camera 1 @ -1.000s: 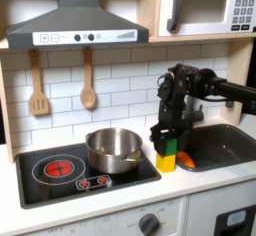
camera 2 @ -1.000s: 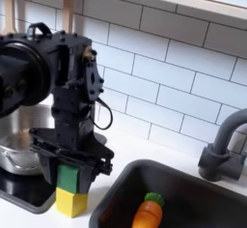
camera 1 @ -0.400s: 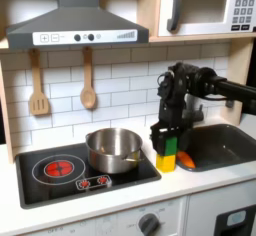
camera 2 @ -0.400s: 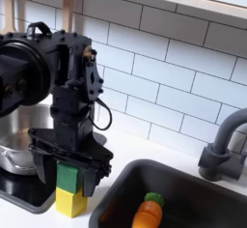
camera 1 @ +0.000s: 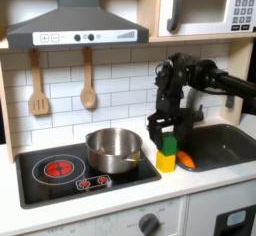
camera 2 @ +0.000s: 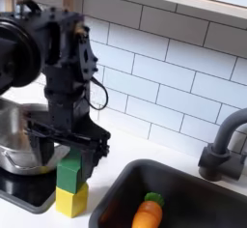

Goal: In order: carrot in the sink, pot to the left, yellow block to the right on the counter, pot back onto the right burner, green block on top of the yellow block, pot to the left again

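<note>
In both exterior views the green block [camera 1: 167,145] [camera 2: 68,174] rests on top of the yellow block [camera 1: 165,162] [camera 2: 70,201] on the cream counter [camera 1: 215,183], between cooktop and sink. My gripper [camera 1: 161,127] [camera 2: 67,152] is still down around the green block, open, fingers spread. The steel pot [camera 1: 113,150] [camera 2: 13,140] stands on the black cooktop, covering the right burner. The orange carrot [camera 1: 186,160] [camera 2: 146,213] lies in the dark sink [camera 1: 228,145] [camera 2: 198,188].
A red burner ring [camera 1: 62,166] shows on the first exterior view's left of the pot. A dark faucet [camera 2: 222,147] stands behind the sink. Wooden utensils [camera 1: 88,85] hang on the tiled wall. A microwave [camera 1: 205,7] sits above.
My gripper has let go of the green block and risen a little, its fingers still around the block. The green block stays stacked on the yellow block.
</note>
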